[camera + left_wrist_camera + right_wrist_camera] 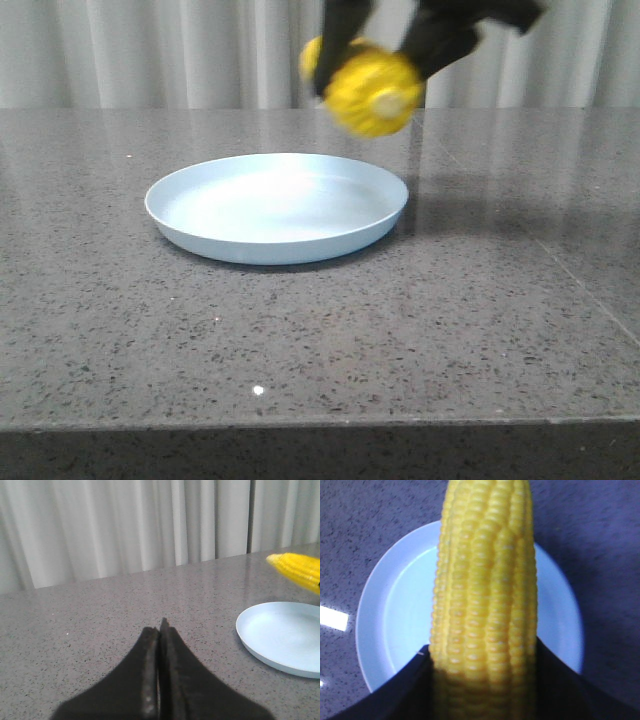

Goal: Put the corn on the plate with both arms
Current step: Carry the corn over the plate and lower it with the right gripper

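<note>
Front view: the corn cob point(373, 92) is up in the air, clamped in the right hand point(385, 45), hanging over the back-right rim of the blue plate point(190, 228) on the grey worktop point(320, 340). So pickup's done, drop-off isn't.

Left wrist view: the left hand point(161, 630) is pinched closed on nothing, parked high over the worktop, well apart from the plate.

Right wrist view: corn sits between the fingers point(405, 690), plate underneath. What's left, I'd say: lower it and let go.
</note>
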Robot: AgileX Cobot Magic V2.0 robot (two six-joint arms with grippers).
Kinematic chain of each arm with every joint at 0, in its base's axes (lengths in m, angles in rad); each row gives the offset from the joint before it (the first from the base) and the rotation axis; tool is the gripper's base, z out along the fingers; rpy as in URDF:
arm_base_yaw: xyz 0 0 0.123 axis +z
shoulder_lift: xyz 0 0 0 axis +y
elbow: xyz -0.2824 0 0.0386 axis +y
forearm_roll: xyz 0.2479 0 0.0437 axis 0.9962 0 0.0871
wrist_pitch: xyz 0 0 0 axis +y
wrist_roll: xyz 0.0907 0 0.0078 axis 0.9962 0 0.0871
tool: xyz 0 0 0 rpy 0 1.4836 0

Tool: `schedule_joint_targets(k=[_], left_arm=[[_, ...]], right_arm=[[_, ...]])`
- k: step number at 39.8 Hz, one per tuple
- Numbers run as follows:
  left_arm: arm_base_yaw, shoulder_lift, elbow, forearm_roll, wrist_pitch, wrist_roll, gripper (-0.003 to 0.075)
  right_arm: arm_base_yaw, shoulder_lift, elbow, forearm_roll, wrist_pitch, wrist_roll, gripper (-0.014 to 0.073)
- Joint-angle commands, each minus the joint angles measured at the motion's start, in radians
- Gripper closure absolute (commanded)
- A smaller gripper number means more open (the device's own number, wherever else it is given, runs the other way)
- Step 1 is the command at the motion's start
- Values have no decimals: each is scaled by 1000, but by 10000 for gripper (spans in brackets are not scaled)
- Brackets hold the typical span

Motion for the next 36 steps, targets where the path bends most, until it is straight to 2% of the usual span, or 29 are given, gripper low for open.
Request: schedule_joint_targets(k=[1,6,18,21,26,29,36], left_arm=[[-8,12,-26,7,-80,-9,741],[-8,12,-26,7,-80,-9,741],[-8,12,-26,7,-80,-9,741],[-8,12,-26,7,-80,-9,741],[-8,12,-26,7,-80,-9,741],[-8,12,-26,7,-80,-9,741],[-8,12,-26,7,-80,-9,741]], right_arm=[[62,12,-59,-40,-53,101,356],[87,58,-60,-42,-85,171,356],[88,96,-60,-45,-61,176,344],[88,96,-60,-45,-60,176,272],[88,96,-60,-45,-60,176,38],[88,96,-60,-44,-55,176,-67],[85,60,-65,-36,-59,176,-50]])
